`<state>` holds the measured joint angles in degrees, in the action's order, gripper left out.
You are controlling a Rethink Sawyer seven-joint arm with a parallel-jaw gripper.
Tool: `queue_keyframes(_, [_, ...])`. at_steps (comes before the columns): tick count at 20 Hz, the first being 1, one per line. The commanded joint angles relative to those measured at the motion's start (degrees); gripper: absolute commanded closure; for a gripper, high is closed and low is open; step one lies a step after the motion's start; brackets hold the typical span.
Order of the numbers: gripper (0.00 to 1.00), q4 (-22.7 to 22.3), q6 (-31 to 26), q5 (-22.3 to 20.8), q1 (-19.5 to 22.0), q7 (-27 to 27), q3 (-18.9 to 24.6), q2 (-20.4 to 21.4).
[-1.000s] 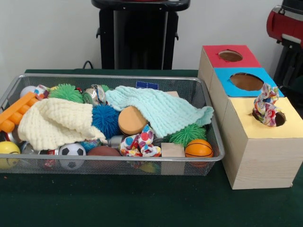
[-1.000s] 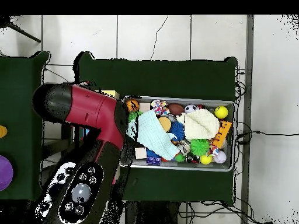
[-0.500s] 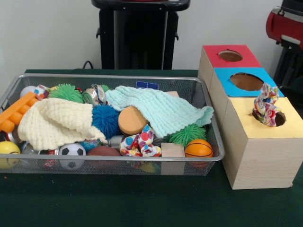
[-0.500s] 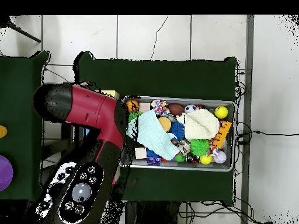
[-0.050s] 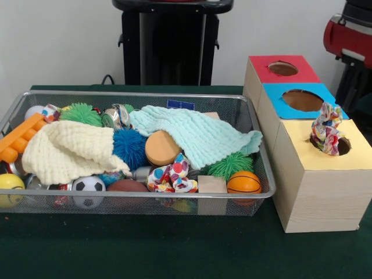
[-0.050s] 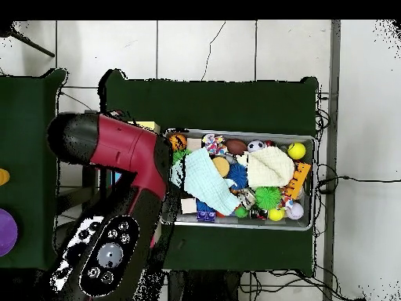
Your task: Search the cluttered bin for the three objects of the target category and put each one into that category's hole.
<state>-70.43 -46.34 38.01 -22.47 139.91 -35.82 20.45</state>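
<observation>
One patterned cloth scrunchie (image 5: 325,129) sits half in the hole of the yellow-topped box (image 5: 325,174), its upper part sticking out above the rim. A second piece of the same patterned fabric (image 5: 172,175) lies in the wire bin (image 5: 256,152), near the front rim, between the brown football (image 5: 127,186) and the wooden block (image 5: 212,184), just below the tan disc (image 5: 161,148). A third one is visible at the bin's back left, by a green spiky ball.

Step in hand, as judged: one item delivered (not fully dropped through), search for the second still to come. The next move calls for bringing the gripper down onto the yellow-topped box's hole and pushing the sticking-out scrunchie further in.

Arm pose: in the overhead view the red arm (image 6: 125,149) lies over the boxes' side of the surface (image 6: 211,102), beside the bin's end and not above its contents. In the front view only a red link shows at the right edge. The jaws themselves are hidden under the arm, so I cannot tell whether they are released or clenched.
</observation>
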Motion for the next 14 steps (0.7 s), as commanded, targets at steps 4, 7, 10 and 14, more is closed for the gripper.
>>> queue_keyframes(4, [1.0, -4.06, 0.68, -0.06, 1.03, 13.34, 6.81, -5.01])
queue_keyframes(7, [1.0, -4.52, 2.5, 0.44, 0.67, 13.58, 7.19, -5.65])
queue_keyframes(10, [1.0, -4.69, 3.0, 0.77, 0.8, 13.36, 7.5, -5.84])
queue_keyframes(14, [1.0, -4.48, 2.73, 1.45, 0.85, 13.65, 8.13, -6.2])
